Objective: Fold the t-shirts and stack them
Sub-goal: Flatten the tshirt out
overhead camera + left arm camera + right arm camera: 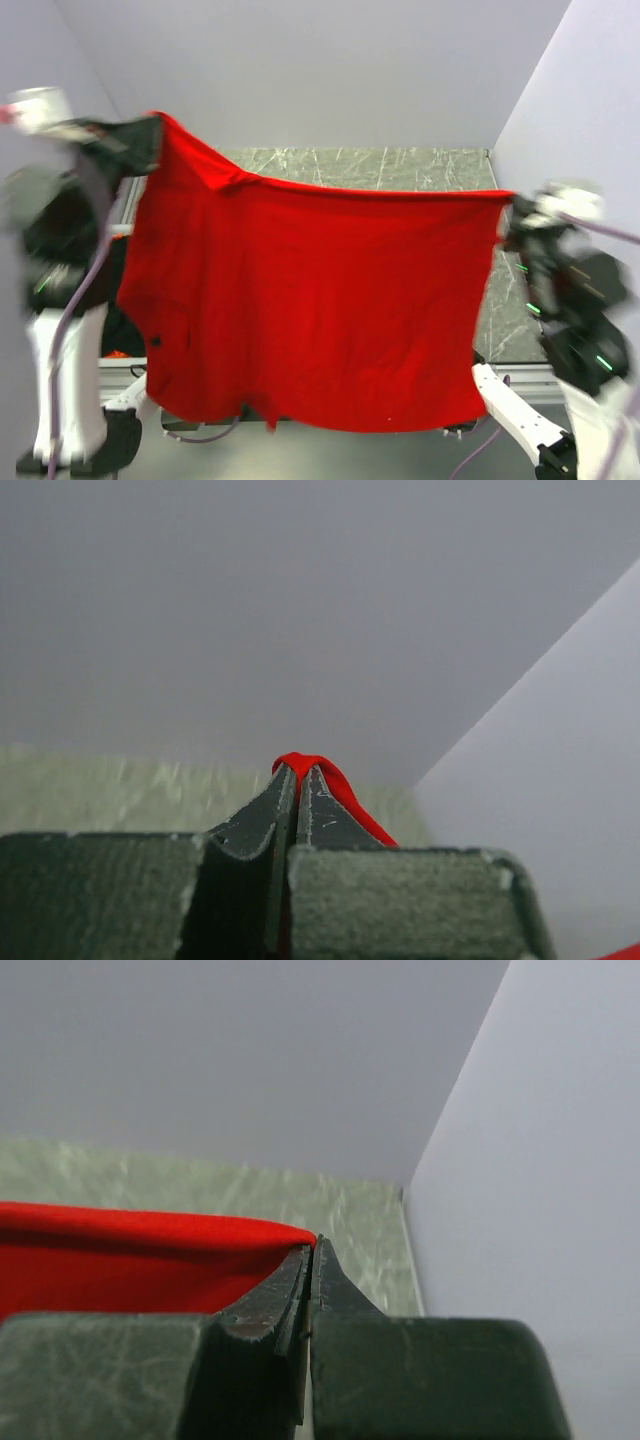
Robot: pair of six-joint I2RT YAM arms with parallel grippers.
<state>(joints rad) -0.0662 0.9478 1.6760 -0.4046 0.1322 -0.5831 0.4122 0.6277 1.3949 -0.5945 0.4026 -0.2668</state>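
Note:
The plain red t-shirt (310, 300) hangs spread wide in the air between both arms, covering most of the table in the top view. My left gripper (152, 128) is shut on its upper left corner, raised high at the left; in the left wrist view a red fold (318, 772) shows pinched at the tips of my left gripper (299, 770). My right gripper (508, 208) is shut on the upper right corner, a little lower; the right wrist view shows the red edge (140, 1245) running into my right gripper (312, 1245). Black cloth (122, 325) lies low at the left, mostly hidden.
The green marbled table (400, 168) shows behind the shirt, bounded by pale walls at the back and right. A small orange patch (113, 354) peeks out under the black cloth near the table's left front rail.

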